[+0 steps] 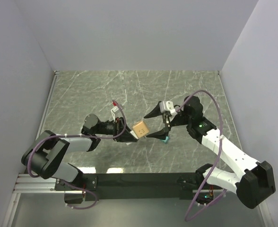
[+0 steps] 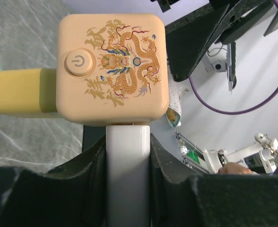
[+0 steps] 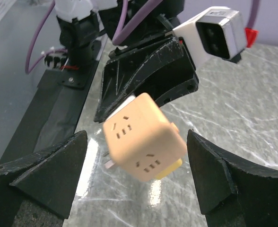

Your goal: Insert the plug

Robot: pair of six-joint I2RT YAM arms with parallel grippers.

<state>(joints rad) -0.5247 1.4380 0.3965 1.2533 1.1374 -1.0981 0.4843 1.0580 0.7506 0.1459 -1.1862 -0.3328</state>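
A beige cube socket (image 1: 141,128) with a dragon print and a power button (image 2: 111,68) is held above the table. A white plug body (image 2: 128,175) joins its underside, and my left gripper (image 2: 128,151) is shut on that white body. A yellow block (image 2: 16,92) sticks out of one side of the cube. In the right wrist view the cube (image 3: 141,137) shows several socket faces and sits between the wide-open fingers of my right gripper (image 3: 136,142), which do not touch it. In the top view the right gripper (image 1: 147,126) brackets the cube from the right.
A small teal object (image 1: 165,139) lies on the marble table (image 1: 129,90) under the right gripper's near finger. A white and red part (image 1: 114,109) is mounted on the left wrist. White walls enclose the table; the black base rail (image 1: 139,182) runs along the near edge.
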